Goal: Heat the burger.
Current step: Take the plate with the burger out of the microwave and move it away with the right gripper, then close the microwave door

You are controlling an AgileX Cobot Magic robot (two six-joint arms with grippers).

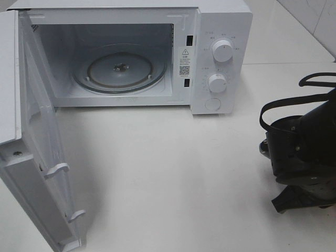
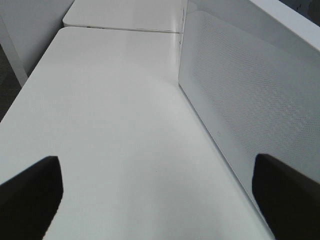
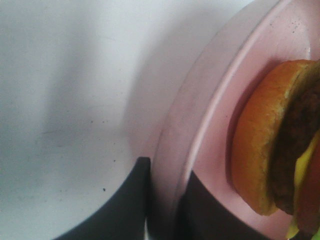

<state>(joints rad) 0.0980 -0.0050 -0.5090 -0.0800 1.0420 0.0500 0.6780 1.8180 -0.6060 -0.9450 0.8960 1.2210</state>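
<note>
In the right wrist view the burger, with an orange-brown bun, a dark patty and a strip of yellow, sits on a round pink plate. My right gripper is shut on the plate's rim, one dark finger outside it and one inside. The high view shows only the right arm at the right edge; burger and plate are hidden there. My left gripper stands open over the white table, holding nothing.
The white microwave stands at the back with its door swung wide to the left. Its glass turntable is bare. A white dotted microwave panel runs close beside the left gripper.
</note>
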